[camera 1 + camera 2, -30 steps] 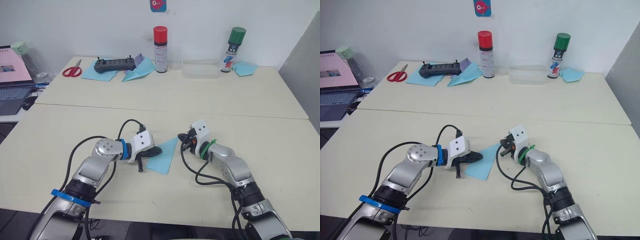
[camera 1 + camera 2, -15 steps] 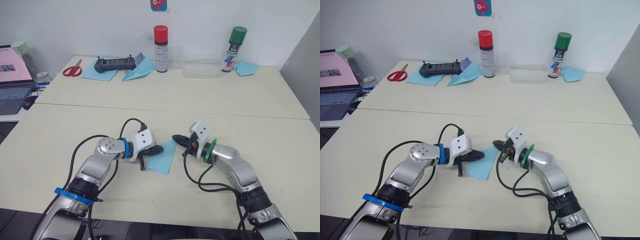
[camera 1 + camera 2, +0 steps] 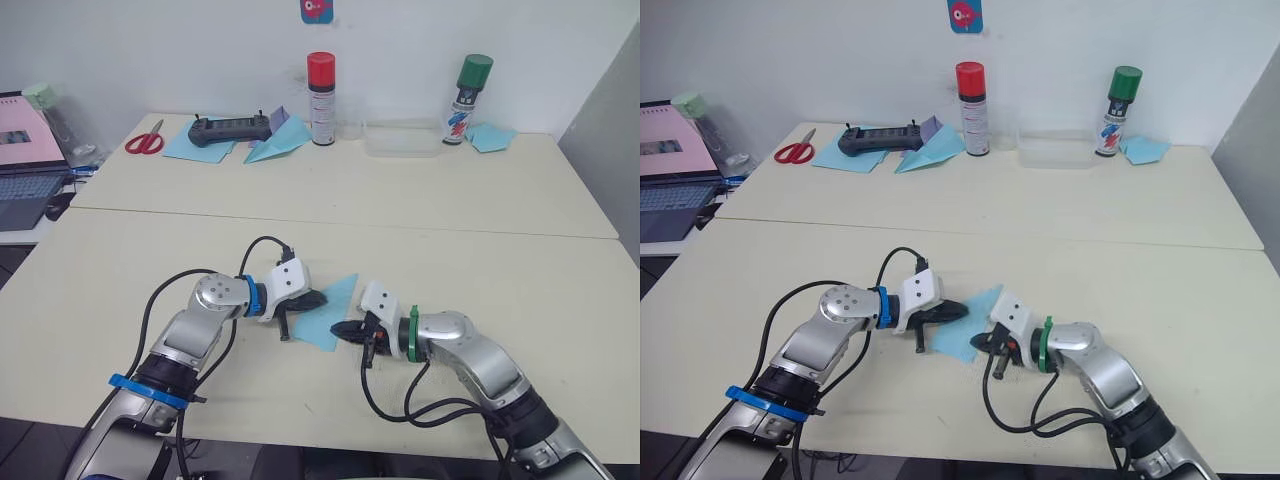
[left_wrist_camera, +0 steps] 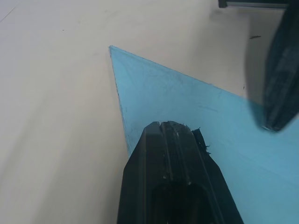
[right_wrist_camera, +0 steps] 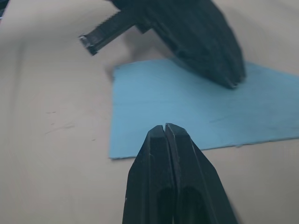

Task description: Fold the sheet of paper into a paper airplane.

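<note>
The sheet of paper (image 3: 337, 303) is light blue and lies flat on the near table, folded into a pointed triangle. My left gripper (image 3: 320, 299) is shut, and its tips (image 4: 170, 127) rest on top of the paper's left part. From the right, my right gripper (image 3: 339, 330) lies low and is shut too. Its fingertips (image 5: 166, 128) sit at the paper's near edge. In the right wrist view the left gripper's fingers (image 5: 201, 42) lie across the far side of the paper (image 5: 187, 112).
At the back of the far table stand a red-capped spray can (image 3: 320, 85), a green-capped spray can (image 3: 469, 85) and a clear box (image 3: 400, 139). A controller (image 3: 232, 128), scissors (image 3: 145, 142), a paper dart (image 3: 279, 144) and a laptop (image 3: 24, 165) are at back left.
My right gripper has swung from beside the paper's far tip down to its near edge and now points left. The left gripper has stayed on the paper.
</note>
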Tool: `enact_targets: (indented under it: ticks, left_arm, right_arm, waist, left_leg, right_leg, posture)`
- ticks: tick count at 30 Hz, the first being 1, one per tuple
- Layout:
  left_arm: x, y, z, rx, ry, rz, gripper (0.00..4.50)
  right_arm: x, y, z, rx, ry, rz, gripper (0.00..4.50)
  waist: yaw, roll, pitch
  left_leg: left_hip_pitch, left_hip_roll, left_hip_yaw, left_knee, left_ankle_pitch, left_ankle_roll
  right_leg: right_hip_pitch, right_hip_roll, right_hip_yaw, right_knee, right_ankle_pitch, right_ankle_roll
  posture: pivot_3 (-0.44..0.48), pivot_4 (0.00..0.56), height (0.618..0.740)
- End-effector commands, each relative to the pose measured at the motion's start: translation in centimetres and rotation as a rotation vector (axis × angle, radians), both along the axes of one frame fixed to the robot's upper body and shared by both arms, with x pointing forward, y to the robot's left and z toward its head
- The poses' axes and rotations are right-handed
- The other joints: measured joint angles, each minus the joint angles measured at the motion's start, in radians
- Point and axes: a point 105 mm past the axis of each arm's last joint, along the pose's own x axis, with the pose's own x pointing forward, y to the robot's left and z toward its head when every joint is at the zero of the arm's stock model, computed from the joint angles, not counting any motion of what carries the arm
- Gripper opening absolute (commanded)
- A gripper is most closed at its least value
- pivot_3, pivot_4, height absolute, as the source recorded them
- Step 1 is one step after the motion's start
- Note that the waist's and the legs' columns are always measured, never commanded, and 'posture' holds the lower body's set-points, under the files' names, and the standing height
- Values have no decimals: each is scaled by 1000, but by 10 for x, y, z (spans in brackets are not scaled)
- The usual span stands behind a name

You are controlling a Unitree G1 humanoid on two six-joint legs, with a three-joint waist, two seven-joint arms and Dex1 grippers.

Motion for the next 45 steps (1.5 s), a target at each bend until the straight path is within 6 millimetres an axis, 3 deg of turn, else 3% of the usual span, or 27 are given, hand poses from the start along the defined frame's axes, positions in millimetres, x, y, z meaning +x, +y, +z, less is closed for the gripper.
enact_targets:
  ticks: [1, 4, 6, 9, 12, 15, 18, 21, 25, 29, 32, 37, 45]
  left_arm:
    - [-1, 9, -18, 78, 63, 29, 0]
    - [0, 8, -16, 79, 64, 24, 0]
    - [1, 7, -15, 77, 65, 23, 0]
    - [3, 5, -9, 32, 79, 37, 0]
    - [6, 5, -6, 19, 81, 50, 0]
    - [7, 5, -8, 14, 83, 56, 0]
    - [8, 3, -9, -4, 84, 71, 0]
    - [12, 3, -5, -36, 80, 90, 0]
    - [24, 11, 25, -158, 72, 145, 0]
    - [18, 33, 46, -127, 90, 72, 1014]
    - [19, 46, 50, -33, 41, 3, 1985]
    - [29, 49, 44, 112, -133, -114, 3590]
    - [38, 26, 36, 165, -263, -277, 3590]
  right_arm:
    - [-36, 1, -24, -64, 170, 155, 16]
    - [-44, -2, -24, -71, 187, 208, 16]
    - [-38, -7, -18, -62, 163, 190, 16]
    - [-14, -14, 13, 43, 81, 99, 16]
    - [-4, -15, 45, 162, 66, 52, 16]
    - [8, -9, 60, 200, 33, 3, 16]
    - [29, -6, 49, 151, -32, -98, 16]
    - [45, -13, 21, 49, -73, -182, 16]
    - [47, -18, -1, -39, -82, -186, 16]
    - [44, -19, -6, -50, -82, -169, 0]
    - [44, -20, -6, -47, -82, -167, 0]
    - [44, -22, -2, -23, -76, -179, 0]
    - [41, -27, 7, 8, -62, -207, 0]
  waist:
    - [0, 0, 0]
    - [0, 0, 0]
    - [1, 0, 0]
    - [2, -1, 1]
    - [2, -2, 2]
    - [-4, -2, 3]
    - [-6, -2, 3]
    - [-1, -2, 3]
    - [-9, -2, 4]
    - [-13, -3, 5]
    - [-13, -3, 5]
    - [-8, -3, 5]
    - [-1, -3, 5]
  left_leg:
    - [0, 0, 0, 0, 0, 0]
    - [0, 0, 0, 0, 0, 0]
    - [0, 0, 0, 0, 0, 0]
    - [-1, 0, 0, 0, 0, 0]
    - [-2, 0, 0, 0, 0, 0]
    - [-2, 0, 0, 0, 0, 0]
    - [-2, 0, 0, -1, 0, 0]
    - [-3, 0, 0, -1, 0, 0]
    - [-6, 0, 0, 0, 0, 0]
    - [-6, 1, -1, -1, 0, 0]
    - [-7, 1, -1, -1, 0, 0]
    - [-7, 1, -1, -1, 0, 0]
    - [-17, 0, -1, 0, 0, 0]
  right_leg:
    - [0, 0, 0, 0, 0, 0]
    - [0, 0, 0, 0, 0, 0]
    - [0, 0, 0, -1, 0, 0]
    - [0, 0, 0, -1, 0, 0]
    - [-1, 0, 0, -1, 0, 1]
    - [-1, 0, 0, 0, 1, 2]
    - [-2, 0, -1, 0, 1, 2]
    - [-3, 0, -1, -1, 1, 2]
    - [-6, 0, -1, -1, 1, 2]
    - [-6, 1, -2, 0, 1, 2]
    - [-7, 1, -2, 0, 1, 2]
    - [-7, 1, -2, -1, 1, 2]
    - [-15, 1, -2, 0, 1, 2]
  posture:
    - [0, 150, 740]
    - [0, 150, 740]
    - [0, 150, 740]
    - [0, 150, 740]
    - [0, 150, 740]
    - [0, 150, 740]
    - [0, 150, 740]
    - [0, 150, 740]
    - [0, 150, 740]
    - [0, 150, 740]
    - [0, 150, 740]
    - [0, 150, 740]
    - [0, 150, 740]
